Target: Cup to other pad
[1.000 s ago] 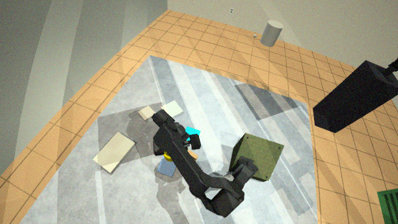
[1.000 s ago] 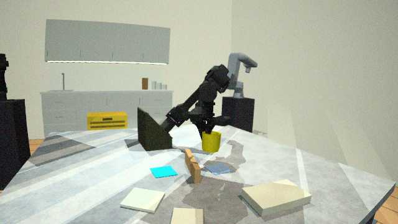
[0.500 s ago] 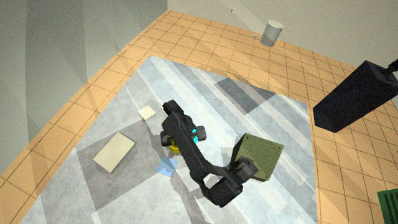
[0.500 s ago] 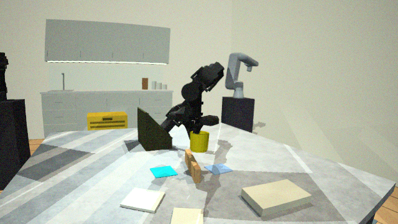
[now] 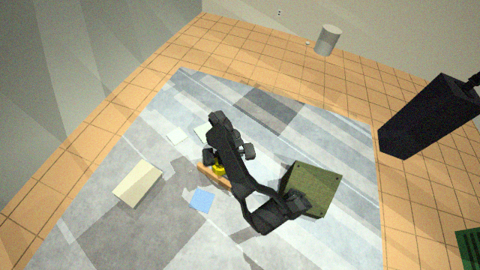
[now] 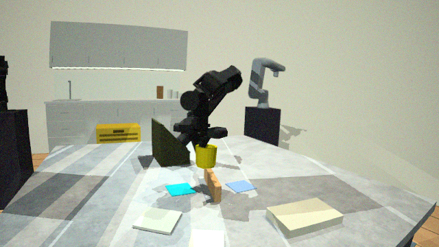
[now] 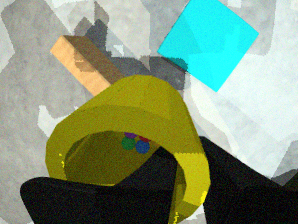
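The pincer (image 7: 174,183) grasps the cup (image 6: 206,156) by its rim, in the air above the wooden bar (image 6: 212,184). Keep it upright and carry it slowly to the cyan pad (image 6: 180,189), so the marbles (image 7: 136,143) stay inside.

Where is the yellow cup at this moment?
In the exterior view the yellow cup hangs in the gripper, clear of the table, just above the orange block, between the cyan pad and the light blue pad.
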Available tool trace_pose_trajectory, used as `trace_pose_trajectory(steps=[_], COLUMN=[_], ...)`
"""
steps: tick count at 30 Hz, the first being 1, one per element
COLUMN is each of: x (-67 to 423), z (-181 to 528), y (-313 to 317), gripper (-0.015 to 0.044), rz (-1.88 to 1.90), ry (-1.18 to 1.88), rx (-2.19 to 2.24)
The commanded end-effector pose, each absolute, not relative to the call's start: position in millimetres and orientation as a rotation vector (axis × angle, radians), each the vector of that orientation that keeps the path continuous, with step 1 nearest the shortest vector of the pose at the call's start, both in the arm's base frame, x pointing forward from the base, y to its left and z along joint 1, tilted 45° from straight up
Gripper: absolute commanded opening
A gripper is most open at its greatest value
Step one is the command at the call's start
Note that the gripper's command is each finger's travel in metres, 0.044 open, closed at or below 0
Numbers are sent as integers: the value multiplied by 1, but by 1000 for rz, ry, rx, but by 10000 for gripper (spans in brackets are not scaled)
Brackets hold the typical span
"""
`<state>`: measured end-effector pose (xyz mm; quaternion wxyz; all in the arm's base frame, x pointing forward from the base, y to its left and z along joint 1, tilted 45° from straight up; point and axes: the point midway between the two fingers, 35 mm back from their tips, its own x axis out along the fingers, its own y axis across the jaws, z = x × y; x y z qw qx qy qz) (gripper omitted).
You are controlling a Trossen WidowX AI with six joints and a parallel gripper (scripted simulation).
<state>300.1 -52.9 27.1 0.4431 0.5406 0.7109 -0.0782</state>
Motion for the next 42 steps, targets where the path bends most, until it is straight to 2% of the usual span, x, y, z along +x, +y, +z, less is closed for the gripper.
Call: trace_pose_trajectory(steps=[1, 25, 42], x=[297, 280, 280], z=[16, -30, -43], y=[-65, -114, -101], gripper=[0, 0, 0], rz=[-198, -202, -201], ry=[1764, 1762, 1762], rx=[1339, 1335, 1336])
